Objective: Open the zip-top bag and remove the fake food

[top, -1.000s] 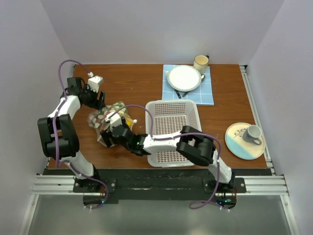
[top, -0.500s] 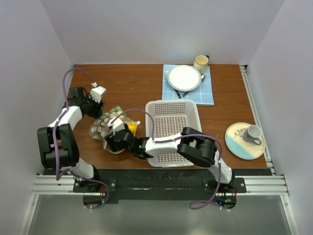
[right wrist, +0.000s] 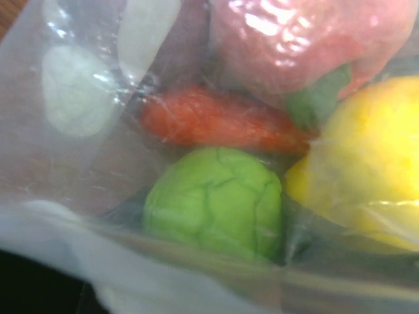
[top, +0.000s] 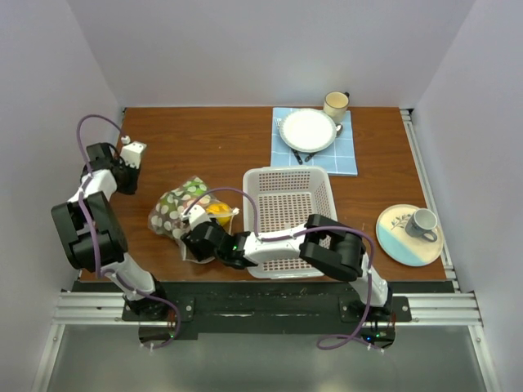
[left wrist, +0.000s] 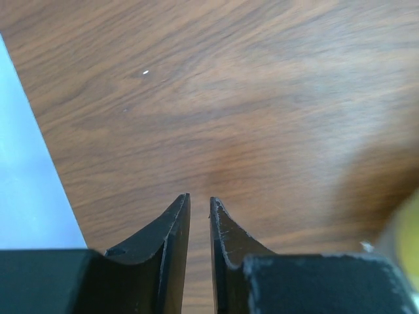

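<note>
The left gripper [left wrist: 198, 212] has left the bag [top: 176, 206], fingers nearly together, empty; the right gripper's [top: 198, 242] fingers are hidden, perhaps holding it.

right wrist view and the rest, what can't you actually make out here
- Right gripper: fingers absent from right wrist view; overhead its tip is buried against the zip-top bag.
- Bag's zip state: too small overhead.
- Fake food: count unclear, pieces cropped by frame edges.
- Left gripper: holds nothing visible.
</note>
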Robot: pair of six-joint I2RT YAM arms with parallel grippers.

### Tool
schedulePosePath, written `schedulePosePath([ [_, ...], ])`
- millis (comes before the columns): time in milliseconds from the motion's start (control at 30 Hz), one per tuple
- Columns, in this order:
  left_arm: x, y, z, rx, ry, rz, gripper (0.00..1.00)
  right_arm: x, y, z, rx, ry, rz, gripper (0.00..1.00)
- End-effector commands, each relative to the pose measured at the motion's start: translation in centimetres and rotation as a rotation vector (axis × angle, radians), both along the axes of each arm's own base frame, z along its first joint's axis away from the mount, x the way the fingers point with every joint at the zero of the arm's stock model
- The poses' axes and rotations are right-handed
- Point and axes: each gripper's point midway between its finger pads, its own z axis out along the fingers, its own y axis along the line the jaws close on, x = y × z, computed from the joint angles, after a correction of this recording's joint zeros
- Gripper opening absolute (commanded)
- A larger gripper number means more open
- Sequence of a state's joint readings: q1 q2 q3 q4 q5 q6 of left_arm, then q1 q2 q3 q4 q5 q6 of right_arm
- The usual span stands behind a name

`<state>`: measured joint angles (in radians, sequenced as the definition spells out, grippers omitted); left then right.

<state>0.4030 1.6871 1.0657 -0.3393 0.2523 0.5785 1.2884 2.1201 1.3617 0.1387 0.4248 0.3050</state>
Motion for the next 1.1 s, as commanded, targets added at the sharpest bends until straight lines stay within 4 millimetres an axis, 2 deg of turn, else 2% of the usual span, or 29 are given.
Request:
schedulePosePath([
  [0,0.8,-1.4,5.1,-0.061,-0.094,-0.045,0.25,0.4,2.8,5.5,0.098,-0.049,0.039,0.46],
  [33,1.4,-1.4,7.0,-0.064,-0.132,-0.049,0.26,0.4,3.5,4.9,0.094,-0.044,0.061,0.44],
  [67,1.6,-1.6,7.8,-0.088,-0.15,-0.056,0.27,0.6,4.0,4.7,0.081,-0.053,0.081,0.4],
  [100,1.4,-1.9,8.5,-0.108,-0.147,-0.049,0.29,1.2,5.4,6.2,0.113,-0.066,0.09,0.39],
  [133,1.9,-1.8,10.1,-0.107,-0.178,-0.057,0.31,1.4,6.2,6.2,0.116,-0.061,0.105,0.38],
  [167,1.9,-1.9,10.8,-0.12,-0.188,-0.061,0.32,1.6,6.4,3.9,0.066,-0.041,0.11,0.37],
  [200,1.8,-2.0,11.2,-0.133,-0.183,-0.059,0.32,2.4,7.4,5.0,0.098,-0.041,0.107,0.36],
  [233,2.0,-1.8,12.1,-0.128,-0.2,-0.061,0.33,2.8,7.7,4.5,0.099,-0.027,0.103,0.36],
  [267,1.9,-1.8,12.3,-0.133,-0.203,-0.062,0.33,2.9,7.9,3.6,0.103,-0.003,0.098,0.36],
  [367,1.4,-2.3,11.9,-0.146,-0.187,-0.081,0.34,3.2,7.9,4.1,0.125,0.004,0.085,0.36],
  [433,0.7,-2.8,10.8,-0.168,-0.156,-0.093,0.34,2.9,7.1,4.8,0.13,0.01,0.084,0.36],
  [567,-1.1,-5.1,9.5,-0.249,-0.113,-0.156,0.34,1.4,4.8,6.8,0.137,0.049,0.095,0.36],
  [600,-1.6,-5.5,9.3,-0.254,-0.112,-0.16,0.34,0.3,4.1,8.1,0.155,0.072,0.133,0.36],
  [667,-1.8,-5.9,9.4,-0.257,-0.121,-0.173,0.34,-1.7,3.1,8.2,0.155,0.134,0.199,0.34],
  [700,-2.0,-5.9,9.3,-0.259,-0.118,-0.173,0.34,-2.6,2.4,10.1,0.176,0.159,0.21,0.3],
  [767,-2.2,-6.1,9.1,-0.264,-0.109,-0.177,0.34,-4.0,0.7,10.2,0.158,0.212,0.235,0.28],
  [833,-2.3,-6.1,8.8,-0.265,-0.1,-0.174,0.34,-5.4,-0.9,11.8,0.161,0.258,0.256,0.28],
  [900,-2.5,-6.2,8.5,-0.266,-0.095,-0.174,0.34,-5.6,-2.4,11.9,0.122,0.268,0.23,0.26],
  [933,-2.5,-6.2,8.4,-0.271,-0.094,-0.175,0.34,-5.8,-3.9,12.8,0.096,0.27,0.216,0.24],
  [1000,-2.7,-6.3,8.6,-0.274,-0.097,-0.175,0.34,-5.9,-6.2,12.9,0.048,0.269,0.185,0.23],
  [1033,-2.7,-6.4,8.8,-0.273,-0.101,-0.176,0.34,-5.2,-7.6,14.6,0.064,0.234,0.14,0.23],
  [1067,-2.7,-6.4,9.2,-0.269,-0.109,-0.179,0.34,-4.9,-9.0,14.5,0.051,0.229,0.104,0.23],
])
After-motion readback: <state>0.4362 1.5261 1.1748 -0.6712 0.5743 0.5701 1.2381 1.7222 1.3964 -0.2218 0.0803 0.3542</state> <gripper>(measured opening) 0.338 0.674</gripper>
